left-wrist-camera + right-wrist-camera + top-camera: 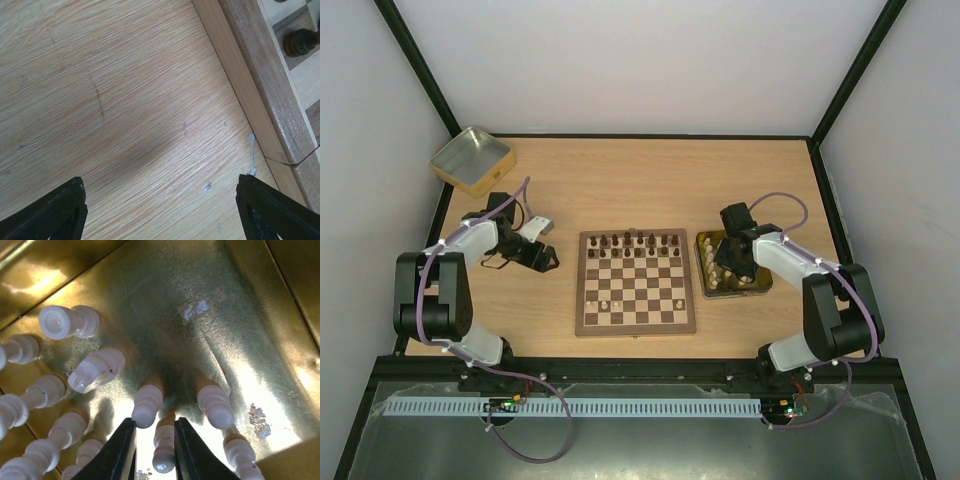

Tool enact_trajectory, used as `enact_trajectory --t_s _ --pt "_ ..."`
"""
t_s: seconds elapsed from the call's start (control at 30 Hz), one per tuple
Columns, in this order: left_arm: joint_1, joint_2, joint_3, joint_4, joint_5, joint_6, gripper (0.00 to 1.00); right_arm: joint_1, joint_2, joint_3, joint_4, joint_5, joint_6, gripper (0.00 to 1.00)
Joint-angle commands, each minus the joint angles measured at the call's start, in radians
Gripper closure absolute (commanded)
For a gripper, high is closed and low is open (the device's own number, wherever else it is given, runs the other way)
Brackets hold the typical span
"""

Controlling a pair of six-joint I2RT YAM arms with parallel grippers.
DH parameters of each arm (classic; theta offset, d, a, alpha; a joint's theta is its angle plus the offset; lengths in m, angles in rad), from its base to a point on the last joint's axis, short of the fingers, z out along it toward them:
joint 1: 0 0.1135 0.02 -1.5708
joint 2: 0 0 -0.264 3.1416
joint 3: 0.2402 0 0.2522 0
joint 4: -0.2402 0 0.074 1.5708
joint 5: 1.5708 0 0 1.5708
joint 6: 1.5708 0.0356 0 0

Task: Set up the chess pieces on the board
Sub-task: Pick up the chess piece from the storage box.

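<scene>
Right claw straddles a cream chessman at lower centre, grip impossible to confirm; lift straight and you spare its neighbours.

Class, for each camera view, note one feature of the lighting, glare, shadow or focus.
Top view: even light, no glare on the board. Left wrist view: a blurred dark shadow on the table, fingers silhouetted. Right wrist view: strong glare on the gold tin; near white pieces soft-focused.

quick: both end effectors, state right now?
Left end effector: open, holding nothing, over the table beside the board.
Right end effector: in the gold tin, jaws straddling a white chess piece; whether it grips cannot be told.
</scene>
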Motion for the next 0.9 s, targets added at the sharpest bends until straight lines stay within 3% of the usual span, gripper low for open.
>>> enact_trajectory --t_s 0.0,0.2,0.43,0.7,0.87 --pt "0.009 0.001 -0.005 -0.015 0.023 0.017 0.19 -0.009 0.016 0.025 0.020 0.018 -0.002 0.84" --pt "0.011 -0.001 -0.005 -0.016 0.023 0.019 0.19 -0.011 0.037 0.038 0.027 0.021 -0.003 0.85" --pt "0.012 -0.007 -0.007 -0.018 0.026 0.025 0.19 -0.012 0.052 0.039 0.035 0.030 -0.009 0.73" --pt "0.014 -0.006 -0.008 -0.022 0.027 0.028 0.19 -0.017 0.062 0.048 0.047 0.038 -0.007 0.74" --pt "0.014 -0.005 -0.008 -0.022 0.027 0.028 0.19 -0.021 0.066 0.050 0.050 0.036 -0.007 0.81"
